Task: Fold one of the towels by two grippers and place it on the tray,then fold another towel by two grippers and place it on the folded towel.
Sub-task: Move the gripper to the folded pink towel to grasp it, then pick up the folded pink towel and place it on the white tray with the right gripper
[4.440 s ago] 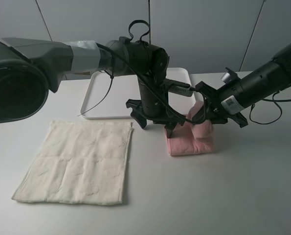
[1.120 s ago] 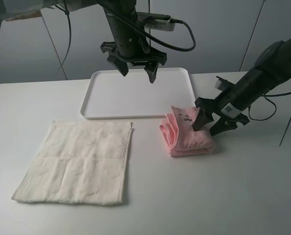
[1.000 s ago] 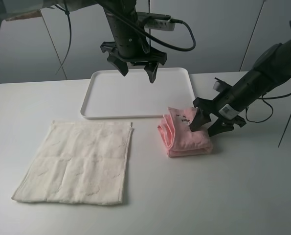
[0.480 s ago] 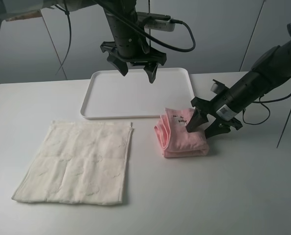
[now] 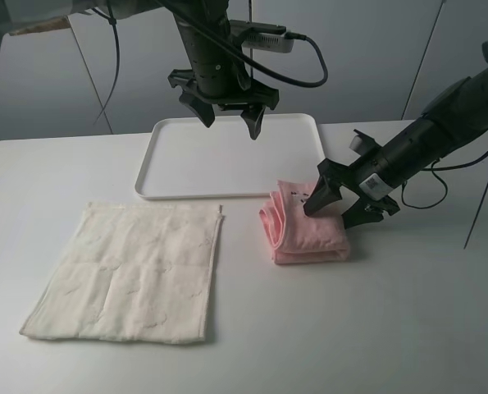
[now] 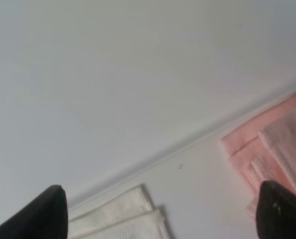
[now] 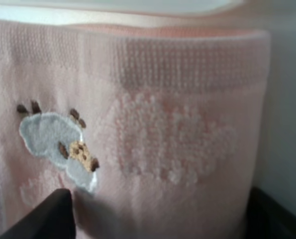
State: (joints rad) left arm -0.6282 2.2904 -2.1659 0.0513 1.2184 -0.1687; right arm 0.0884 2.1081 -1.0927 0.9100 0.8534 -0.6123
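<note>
On the white table (image 5: 408,320), the folded pink terry towel (image 5: 305,236) lies just beside the near right corner of the white plastic tray (image 5: 227,168), not on it. The right gripper (image 5: 335,208) is low at the towel's right edge. Its fingers are spread wide, with the upper fold and a small embroidered mark (image 7: 58,144) between them. The left gripper (image 5: 229,125) hangs high above the tray's far side, jaws spread and gripping nothing. The cream-white terry towel (image 5: 129,271) lies flat and unfolded on the table, well apart to the left of the pink one.
</note>
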